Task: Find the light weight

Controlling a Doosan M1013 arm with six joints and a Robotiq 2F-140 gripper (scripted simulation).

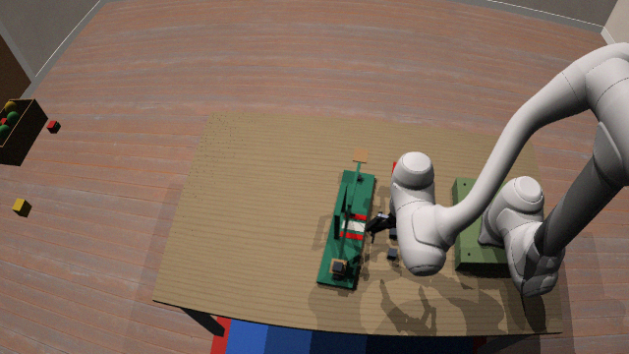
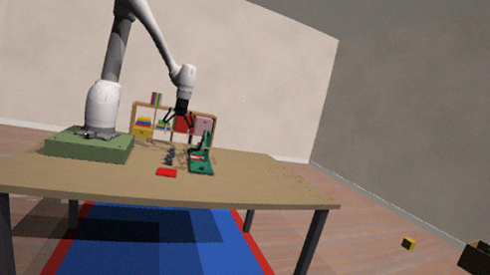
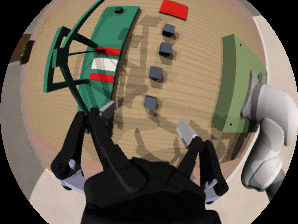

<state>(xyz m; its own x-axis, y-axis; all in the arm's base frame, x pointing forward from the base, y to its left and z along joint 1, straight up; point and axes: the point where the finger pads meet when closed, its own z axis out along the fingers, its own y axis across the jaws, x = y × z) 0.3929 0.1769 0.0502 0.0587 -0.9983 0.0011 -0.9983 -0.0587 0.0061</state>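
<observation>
My gripper (image 2: 177, 131) (image 3: 147, 116) is open and empty, high above the table near the row of weights. The green rocker balance (image 1: 363, 191) (image 2: 198, 165) (image 3: 125, 25) bears one dark weight (image 1: 338, 266) on its near pan in the top view. Its far pan (image 1: 360, 155) is bare. The pointer's dark tip (image 3: 101, 51) appears over a red field in the wrist view. Four dark weights (image 3: 168, 30) (image 3: 166, 49) (image 3: 156, 73) (image 3: 150, 103) stand apart in a row beside the balance. The red dish (image 2: 166, 172) (image 3: 174, 9) lies bare, apart from the row's end.
The green arm base block (image 1: 462, 221) (image 2: 88, 150) (image 3: 227, 85) stands on the other side of the row from the balance. The balance's upright frame (image 3: 48, 75) rises beside the pointer. The arm hides most of the row and dish in the top view.
</observation>
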